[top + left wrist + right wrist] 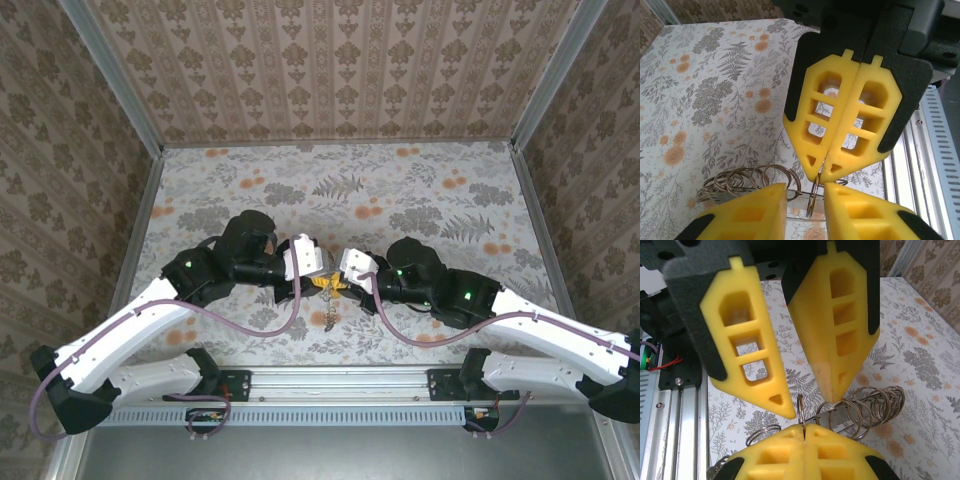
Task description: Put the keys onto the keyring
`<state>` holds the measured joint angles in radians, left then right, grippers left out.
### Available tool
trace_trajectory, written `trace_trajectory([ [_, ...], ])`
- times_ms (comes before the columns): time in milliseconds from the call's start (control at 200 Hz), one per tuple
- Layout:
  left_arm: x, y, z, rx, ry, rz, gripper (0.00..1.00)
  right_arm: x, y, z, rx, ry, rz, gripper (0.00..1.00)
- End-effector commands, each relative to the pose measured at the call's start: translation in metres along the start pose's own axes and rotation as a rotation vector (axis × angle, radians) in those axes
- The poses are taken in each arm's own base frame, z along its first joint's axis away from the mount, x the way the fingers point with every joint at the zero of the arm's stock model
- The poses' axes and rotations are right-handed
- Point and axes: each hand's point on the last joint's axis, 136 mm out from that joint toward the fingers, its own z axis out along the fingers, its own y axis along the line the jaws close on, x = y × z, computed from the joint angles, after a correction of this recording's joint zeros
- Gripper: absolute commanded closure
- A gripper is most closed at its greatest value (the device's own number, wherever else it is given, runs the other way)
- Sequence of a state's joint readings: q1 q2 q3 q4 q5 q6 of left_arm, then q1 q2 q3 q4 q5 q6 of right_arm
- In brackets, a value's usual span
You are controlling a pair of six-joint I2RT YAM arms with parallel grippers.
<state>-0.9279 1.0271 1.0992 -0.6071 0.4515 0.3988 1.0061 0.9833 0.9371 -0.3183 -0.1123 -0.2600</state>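
Pincer met pincer over the middle of the flowered counter (420,190) in the top view. The left pincer (323,281) and the right pincer (343,282) stood tip to tip, and a chain of rings (328,314) ran from that meeting point toward the near edge. From the left wrist, the left pincer (805,191) had its two yellow fingers apart with a plain gap between them. The keyring (813,199), a thin metal ring seen almost edge-on, stood upright in that gap; whether either finger touched it could not be told. Facing it, the right pincer (821,175) was closed, its pads pressed flat together and clamped on the upper edge of the keyring. The chain of rings (747,181) stretched away to the left of the fingers, each ring overlapping the next. From the right wrist, the right pincer (804,428) showed its pads together, with the keyring (801,412) rising out of the seam, gripped at its lower edge. Opposite, the left pincer (809,406) hung with its fingers spread and the keyring between their tips, while the chain of rings (867,407) coiled off to the right.
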Motion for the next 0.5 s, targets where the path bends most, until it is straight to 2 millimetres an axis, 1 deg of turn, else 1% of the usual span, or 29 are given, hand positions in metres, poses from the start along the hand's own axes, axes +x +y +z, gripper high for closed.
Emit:
trace_trajectory([
  [0,0.011,-0.004,0.006,0.026,0.041,0.009,0.76,-0.025,0.0,-0.007,-0.006,-0.078,-0.024,1.0],
  [180,0.017,-0.002,0.009,0.019,0.062,0.001,0.77,-0.026,0.002,-0.008,-0.015,-0.086,-0.028,1.0],
  [235,0.016,-0.003,0.009,0.021,0.06,0.002,0.84,-0.026,0.001,-0.007,-0.012,-0.087,-0.028,1.0],
  [330,0.016,-0.003,0.01,0.028,0.062,0.002,1.0,-0.027,-0.001,-0.008,-0.002,-0.092,-0.032,1.0],
  [405,0.014,-0.006,0.01,0.046,0.052,-0.001,1.0,-0.029,-0.002,-0.01,0.002,-0.102,-0.036,1.0],
  [495,0.006,-0.01,0.005,0.051,-0.007,0.009,1.0,-0.029,-0.001,-0.011,0.0,-0.108,-0.026,1.0],
])
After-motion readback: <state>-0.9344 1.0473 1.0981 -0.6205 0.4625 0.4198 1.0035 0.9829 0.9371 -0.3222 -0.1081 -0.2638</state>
